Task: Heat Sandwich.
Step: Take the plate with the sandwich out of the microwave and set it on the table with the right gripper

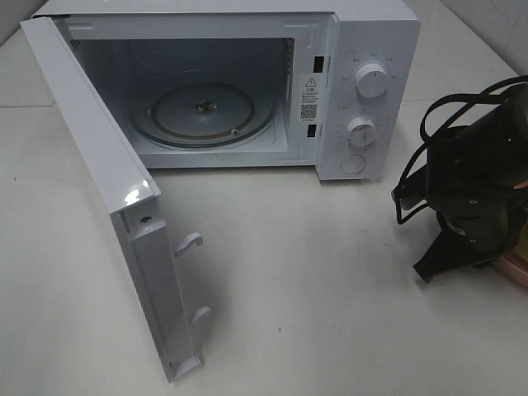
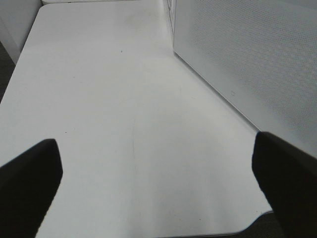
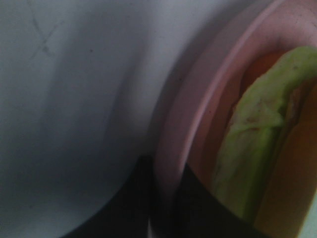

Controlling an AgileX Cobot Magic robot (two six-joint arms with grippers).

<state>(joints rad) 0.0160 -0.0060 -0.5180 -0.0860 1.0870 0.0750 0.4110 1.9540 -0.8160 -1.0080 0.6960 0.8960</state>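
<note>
While the microwave (image 1: 247, 82) stands with its door (image 1: 107, 206) swung wide toward the left, its chamber holds only the glass turntable (image 1: 202, 111), and the two knobs (image 1: 371, 81) sit on the panel at the right. The right gripper (image 3: 166, 198) has its dark fingers (image 3: 133, 198) pressed close on the rim of the pink plate (image 3: 198, 109): one finger lies outside the rim on the table side, the other inside it, with the rim between them. Just past the inner finger, on the plate, lies the sandwich (image 3: 257, 144), its green layer and tan bread close against the finger. In the high view this arm (image 1: 474, 198) sits at the far right edge with black cables looped over it, and only a sliver of the plate shows beneath it.

The left gripper (image 2: 158, 173) has its fingers spread wide, with bare white table (image 2: 124, 99) between and ahead of them. Beyond the one finger stands a white perforated wall (image 2: 247, 59), near but not touching.

Between the open door and the right arm the tabletop lies open up to the chamber mouth.
</note>
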